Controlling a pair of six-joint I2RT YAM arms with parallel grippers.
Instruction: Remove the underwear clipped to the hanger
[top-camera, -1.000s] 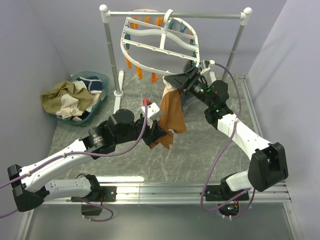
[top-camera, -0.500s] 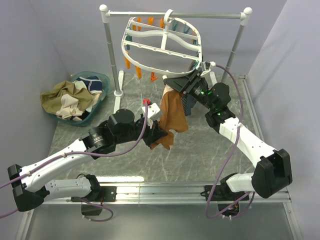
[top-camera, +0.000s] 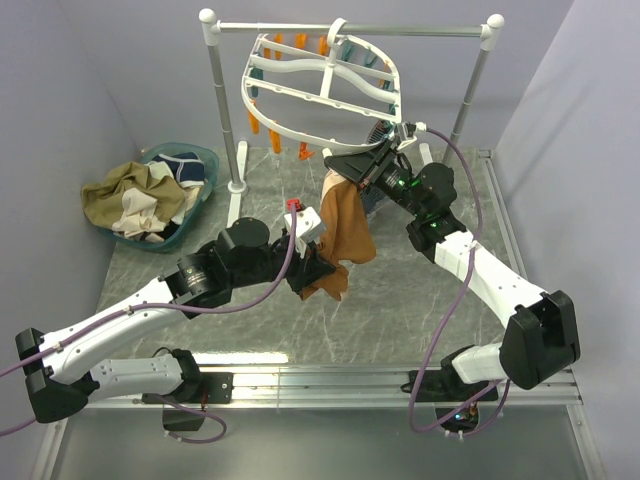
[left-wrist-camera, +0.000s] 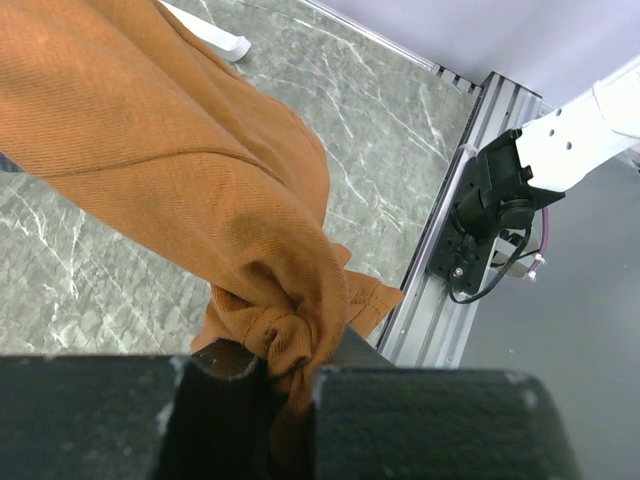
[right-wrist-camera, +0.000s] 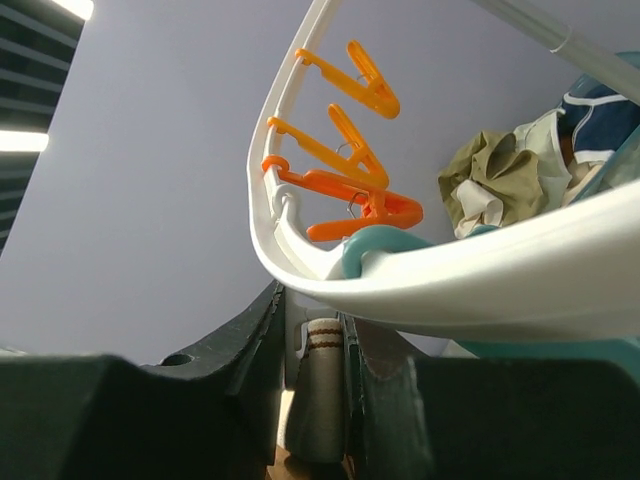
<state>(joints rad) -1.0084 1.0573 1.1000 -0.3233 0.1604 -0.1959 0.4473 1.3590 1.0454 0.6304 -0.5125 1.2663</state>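
The white oval hanger (top-camera: 320, 85) hangs tilted from the rail, with orange clothespins (top-camera: 272, 130) on its rim. A tan-brown underwear (top-camera: 345, 225) hangs from its near rim. My left gripper (top-camera: 318, 275) is shut on the cloth's lower end; the left wrist view shows the bunched cloth (left-wrist-camera: 200, 170) pinched in that gripper (left-wrist-camera: 285, 395). My right gripper (top-camera: 347, 165) is at the cloth's top. In the right wrist view this gripper (right-wrist-camera: 325, 390) is shut under a teal clothespin (right-wrist-camera: 375, 245) on the hanger rim (right-wrist-camera: 480, 285), with a cream striped band between the fingers.
A teal basin (top-camera: 200, 157) at the left holds a pile of loose briefs (top-camera: 130, 195). The metal rail stand (top-camera: 216, 100) spans the back, its foot (top-camera: 236, 205) on the table. The right arm's base (left-wrist-camera: 500, 195) sits on the aluminium rail (left-wrist-camera: 440, 270) at the near edge.
The right gripper has closed at the rim, and the hanger hangs much as before. The left arm and the cloth's lower end have stayed put.
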